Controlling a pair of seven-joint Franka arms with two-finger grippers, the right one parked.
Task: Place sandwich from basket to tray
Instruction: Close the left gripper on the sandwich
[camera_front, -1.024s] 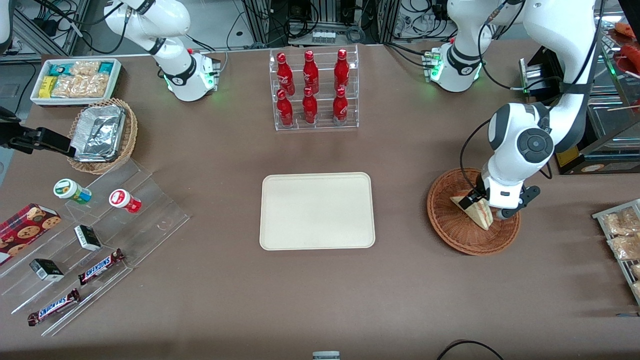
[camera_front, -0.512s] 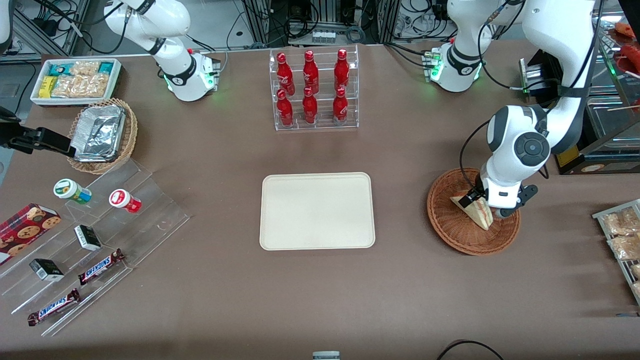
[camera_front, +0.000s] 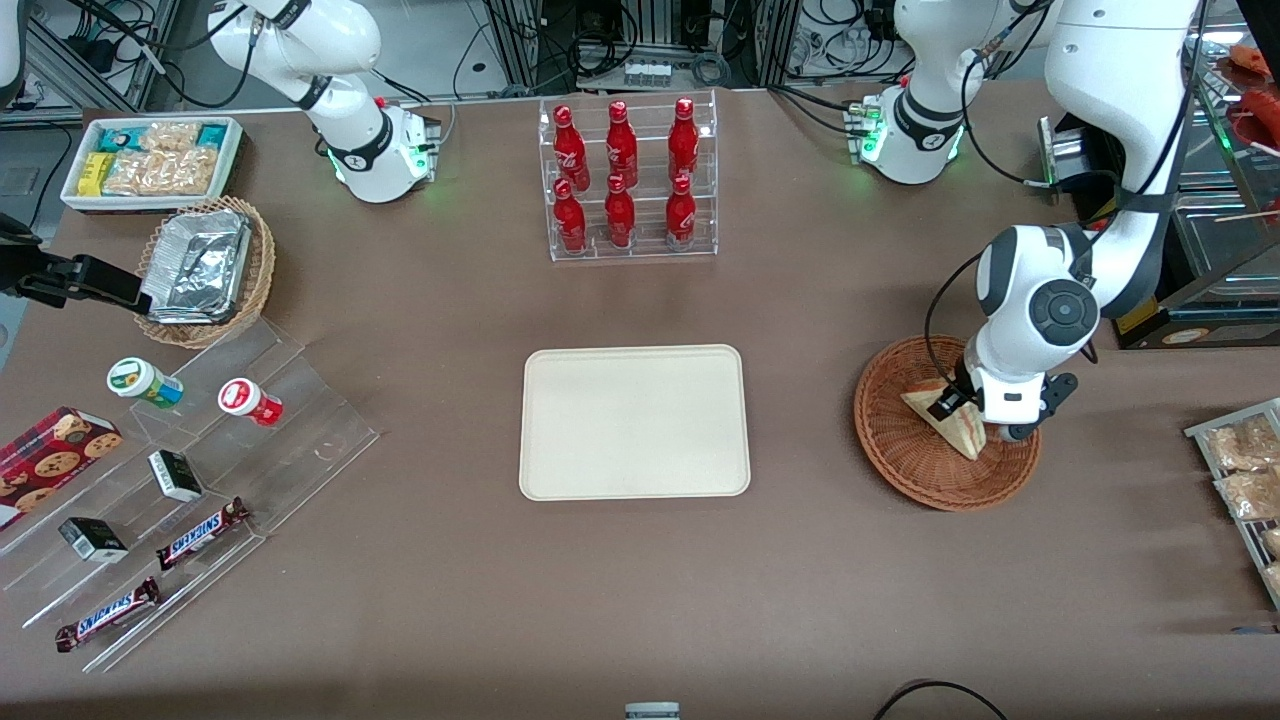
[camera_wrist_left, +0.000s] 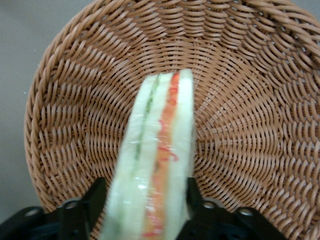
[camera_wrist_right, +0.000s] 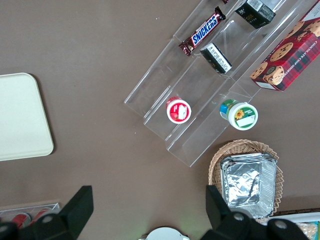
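Sandwich (camera_wrist_left: 156, 165) standing on edge in the basket (camera_front: 905, 455), between the closing fingers (camera_wrist_left: 92, 197) of the gripper (camera_front: 975, 418), still resting on the weave. Grasp step under way. Next: raise clear of the rim, carry over to the tray (camera_front: 634, 421).

Working arm (camera_front: 1120, 120), right of the frame: glossy white rounded shells with black bands at the joints. A dark grey round cap (camera_front: 1063, 311) with a ringed centre covers the wrist joint. A thin black cable (camera_front: 930, 320) loops beside the wrist. The base (camera_front: 905, 145), upper right, shows green lights. The gripper (camera_front: 975, 418), at mid-right, has a white body and black fingers (camera_wrist_left: 92, 202), which are closing on the sandwich (camera_wrist_left: 157, 165) from both sides.
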